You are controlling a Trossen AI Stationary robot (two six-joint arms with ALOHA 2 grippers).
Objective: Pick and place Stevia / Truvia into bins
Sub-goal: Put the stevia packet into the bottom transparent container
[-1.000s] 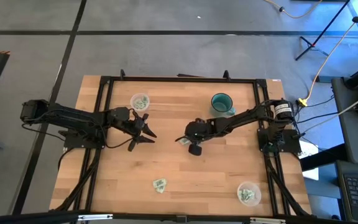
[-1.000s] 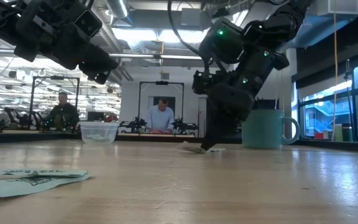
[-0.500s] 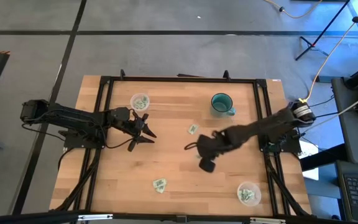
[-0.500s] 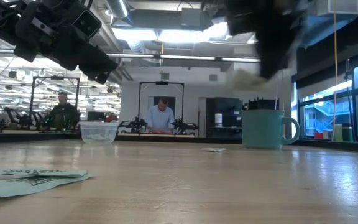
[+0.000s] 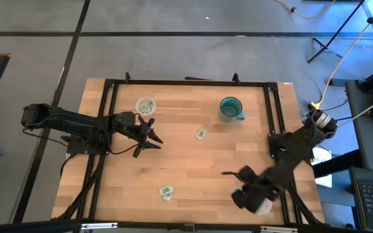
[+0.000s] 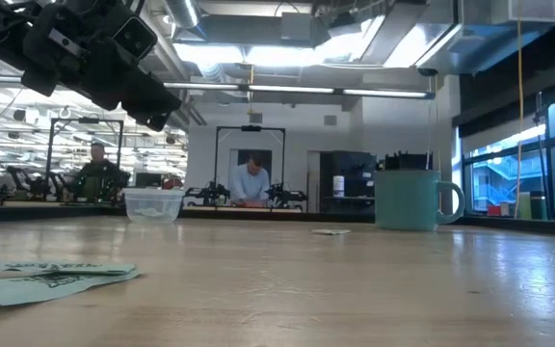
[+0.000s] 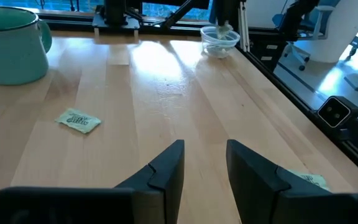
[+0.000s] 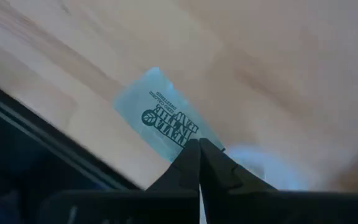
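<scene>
My right gripper point(image 5: 247, 190) is raised over the table's near right part, beside the near right clear cup point(image 5: 262, 207), and is shut on a green-printed white sachet point(image 8: 163, 118). The left wrist view shows that sachet point(image 7: 222, 28) hanging above the same cup point(image 7: 219, 42). My left gripper point(image 5: 153, 134) hovers open over the table's left middle, next to the far left cup point(image 5: 146, 105), which has sachets in it. One sachet point(image 5: 201, 134) lies flat near the mug. Two more point(image 5: 166, 191) lie toward the near edge. My right gripper pinches the sachet by one corner point(image 8: 188, 140) between its two shut fingertips point(image 8: 191, 158). The sachet is lifted clear of the table and sticks out flat beyond the fingertips.
A teal mug point(image 5: 230, 108) stands at the far right of the middle. A dark metal frame point(image 5: 186, 83) borders the table. Bare wood lies between the two arms. People sit at desks point(image 6: 250, 181) in the room beyond.
My right gripper has lifted a sachet off the table's middle and swung fast toward the near right cup, leaving the low view. Another sachet stays on the table near the mug.
</scene>
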